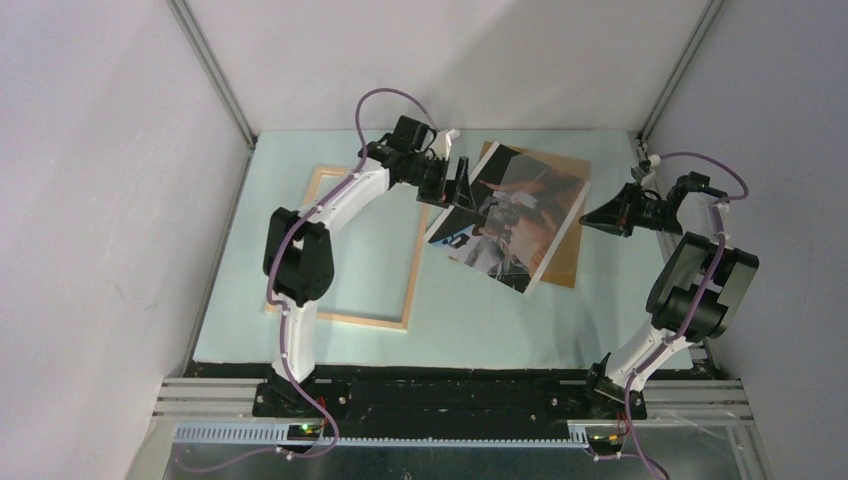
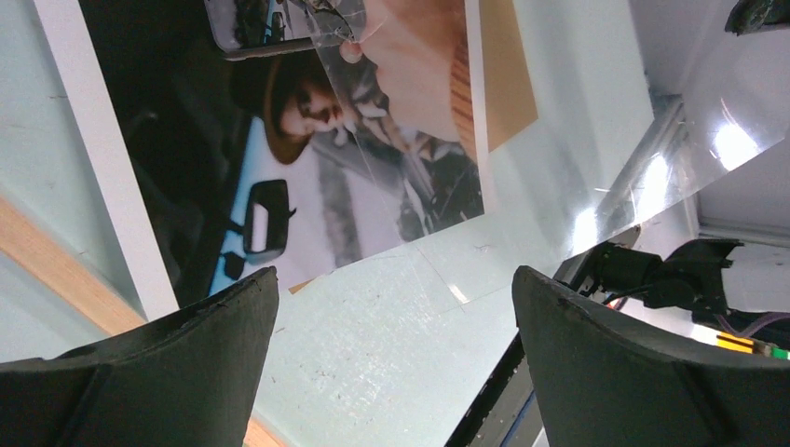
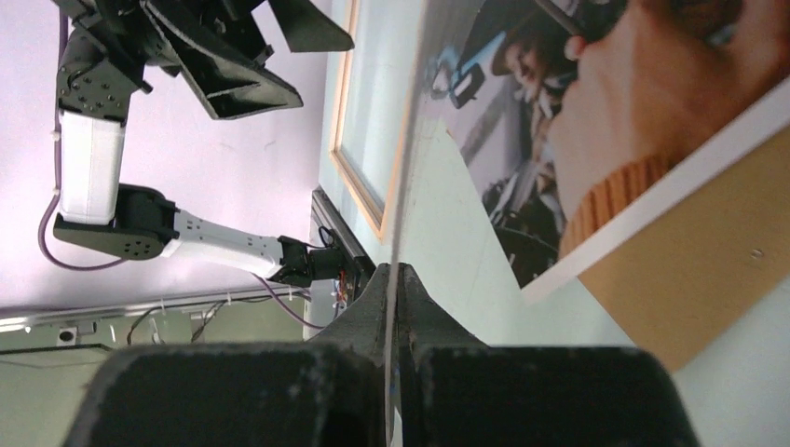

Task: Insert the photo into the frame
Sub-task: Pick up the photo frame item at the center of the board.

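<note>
Right gripper [image 3: 396, 275] is pinched shut on a thin clear sheet [image 2: 689, 158]. Left gripper [image 2: 393, 279], wide open and empty, hovers by the photo [image 1: 510, 215], which lies on a board [image 1: 565, 255] near the far edge of the table [image 1: 480, 320]. Frame [image 1: 412, 270] at left lies empty; insertion remains.

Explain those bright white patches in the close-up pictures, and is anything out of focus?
Left wrist view: the patches are glare on a clear sheet; the left hand looks soft, near the lens. Right wrist view: the right hand is blurred, the photo sharper. Top view: even light, no glare.
</note>
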You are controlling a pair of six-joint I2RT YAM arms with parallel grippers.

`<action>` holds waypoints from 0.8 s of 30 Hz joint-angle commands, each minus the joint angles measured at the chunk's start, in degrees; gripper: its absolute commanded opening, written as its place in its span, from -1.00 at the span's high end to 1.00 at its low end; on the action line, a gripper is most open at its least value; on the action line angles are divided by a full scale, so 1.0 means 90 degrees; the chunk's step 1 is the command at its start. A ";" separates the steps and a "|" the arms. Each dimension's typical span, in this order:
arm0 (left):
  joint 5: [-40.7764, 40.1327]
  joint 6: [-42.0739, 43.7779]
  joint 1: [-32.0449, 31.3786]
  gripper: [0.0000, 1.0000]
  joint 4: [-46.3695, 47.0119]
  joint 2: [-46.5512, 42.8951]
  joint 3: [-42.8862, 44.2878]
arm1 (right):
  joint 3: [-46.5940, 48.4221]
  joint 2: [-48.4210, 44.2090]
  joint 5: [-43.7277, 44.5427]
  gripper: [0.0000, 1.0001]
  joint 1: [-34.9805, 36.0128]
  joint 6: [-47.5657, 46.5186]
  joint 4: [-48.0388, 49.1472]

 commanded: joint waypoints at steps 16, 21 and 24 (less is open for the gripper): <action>0.2191 -0.0207 0.1471 -0.99 0.0059 -0.0549 -0.0230 | 0.0009 -0.1615 -0.0809 1.00 0.1915 0.2901 0.3247; 0.2784 -0.0031 0.1606 -0.99 0.0062 -0.0546 -0.0054 | 0.0012 -0.1699 -0.0777 1.00 0.2244 0.3194 0.3511; 0.2934 0.0064 0.1610 -0.99 0.0096 -0.0575 0.0012 | 0.0000 -0.1718 -0.0801 1.00 0.2349 0.3254 0.3598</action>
